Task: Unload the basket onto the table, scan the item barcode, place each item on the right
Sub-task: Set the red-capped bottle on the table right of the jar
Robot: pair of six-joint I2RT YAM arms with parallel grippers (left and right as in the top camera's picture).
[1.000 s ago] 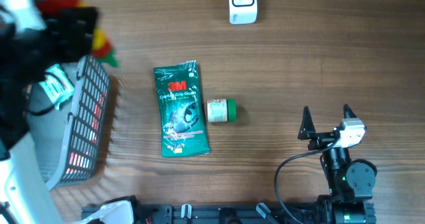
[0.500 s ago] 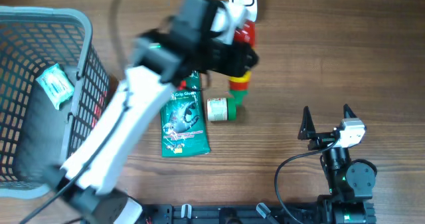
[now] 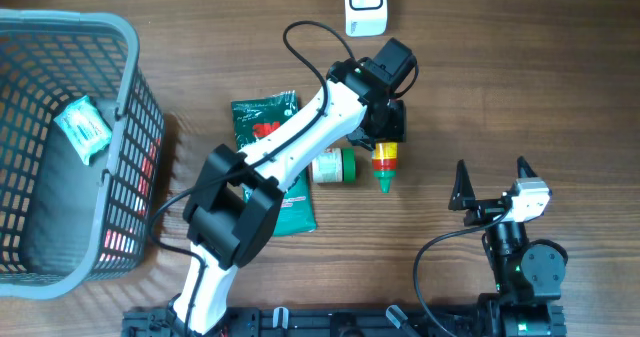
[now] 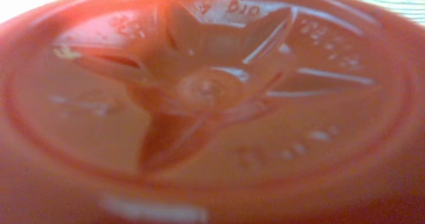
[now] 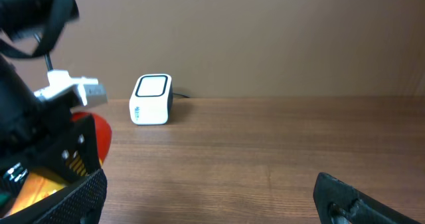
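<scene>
Bottle [image 3: 385, 165] with red body, yellow band and green pointed cap is clamped in the left gripper [image 3: 384, 137], the cap directed toward the robot's side of the table [image 3: 540, 67]. We record the jaws as part closed on the bottle's red end. In the left wrist view its red moulded underside fills the frame, too close for sharp focus. We cannot tell from the overhead view whether the bottle touches the wood or is held clear of it.

The scanner [image 3: 365, 5], a white block, stands at the far edge, beyond the left gripper and apart from it. The right wrist view shows its pale window on top.

Just beside the bottle, on its left in the overhead view, lies a small white-and-green jar [image 3: 333, 166]. Left of the jar lies a green packet [image 3: 262, 127], partly covered by the left arm. A grey basket [image 3: 130, 87] occupies the left end of the table and holds a small pale green pack [image 3: 82, 127].

The right gripper [image 3: 491, 182] sits near the robot's side, well apart from the bottle. Its fingers are spread wide and hold nothing.
</scene>
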